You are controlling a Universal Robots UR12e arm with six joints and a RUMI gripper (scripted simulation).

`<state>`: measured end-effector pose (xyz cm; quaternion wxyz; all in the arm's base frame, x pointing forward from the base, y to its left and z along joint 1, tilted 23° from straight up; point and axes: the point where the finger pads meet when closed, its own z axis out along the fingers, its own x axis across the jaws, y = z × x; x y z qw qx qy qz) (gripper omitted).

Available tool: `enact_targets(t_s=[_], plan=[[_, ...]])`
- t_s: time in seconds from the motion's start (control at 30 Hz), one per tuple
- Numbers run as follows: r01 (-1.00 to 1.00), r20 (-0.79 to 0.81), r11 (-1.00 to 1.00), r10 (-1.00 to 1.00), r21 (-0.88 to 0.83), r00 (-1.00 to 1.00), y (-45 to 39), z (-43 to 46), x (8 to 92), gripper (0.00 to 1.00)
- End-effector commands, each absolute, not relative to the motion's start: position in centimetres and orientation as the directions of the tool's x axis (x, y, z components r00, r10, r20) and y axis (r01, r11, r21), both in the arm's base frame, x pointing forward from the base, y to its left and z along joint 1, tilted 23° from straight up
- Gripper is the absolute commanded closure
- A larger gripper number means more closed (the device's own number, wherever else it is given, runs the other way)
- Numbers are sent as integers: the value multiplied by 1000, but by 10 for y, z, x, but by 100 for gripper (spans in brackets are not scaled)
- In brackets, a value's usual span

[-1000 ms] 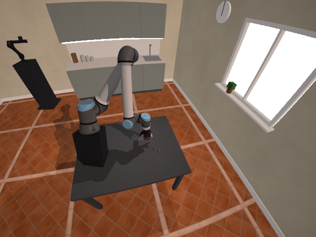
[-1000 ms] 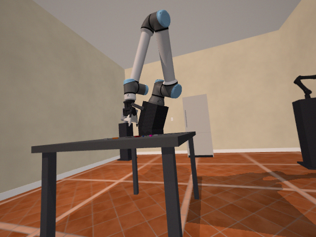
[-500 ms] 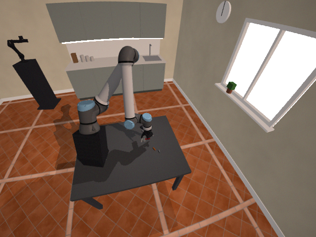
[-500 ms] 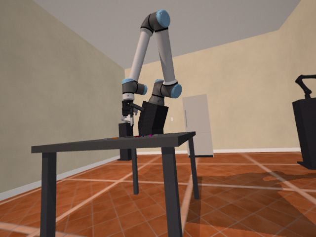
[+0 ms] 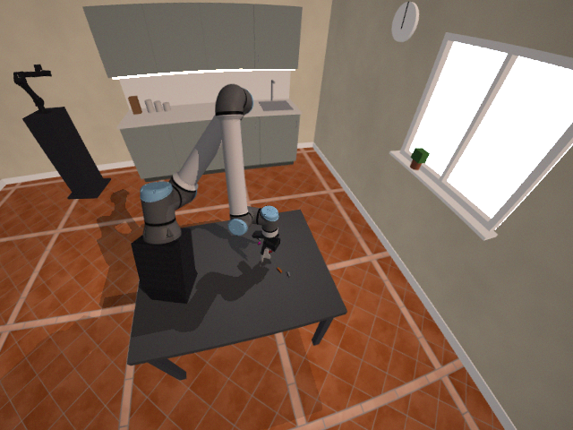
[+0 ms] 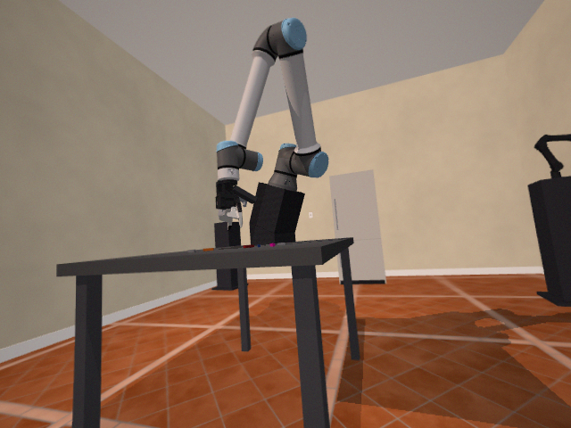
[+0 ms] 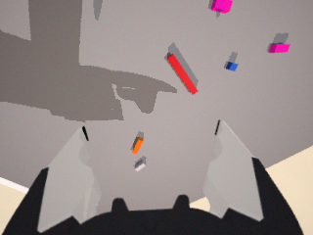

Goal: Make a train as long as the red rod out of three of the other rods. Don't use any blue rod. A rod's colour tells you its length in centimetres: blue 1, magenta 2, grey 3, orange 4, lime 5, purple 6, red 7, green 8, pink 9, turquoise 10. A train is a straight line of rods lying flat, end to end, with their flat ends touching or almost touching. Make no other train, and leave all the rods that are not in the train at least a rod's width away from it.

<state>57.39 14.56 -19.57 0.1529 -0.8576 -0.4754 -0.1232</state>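
open gripper (image 5: 264, 257) (image 6: 234, 222) (image 7: 152, 123) above table (image 5: 231, 296) (image 6: 194, 263) (image 7: 147, 15), 2 magenta rods lying apart

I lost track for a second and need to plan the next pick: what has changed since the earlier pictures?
The claw has shifted slightly toward the window side, right in the top view and left in the exterior one, and has turned. It is open, with no rod taken hold of. The orange rod and grey rod stayed put.
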Motion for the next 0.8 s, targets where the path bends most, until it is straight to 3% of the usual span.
enact_targets(t_s=[0.0,0.77], plan=[[928,380,-363,849,-88,368,141,-197,580,0],[962,356,223,896,159,-266,122,-203,607,0]])
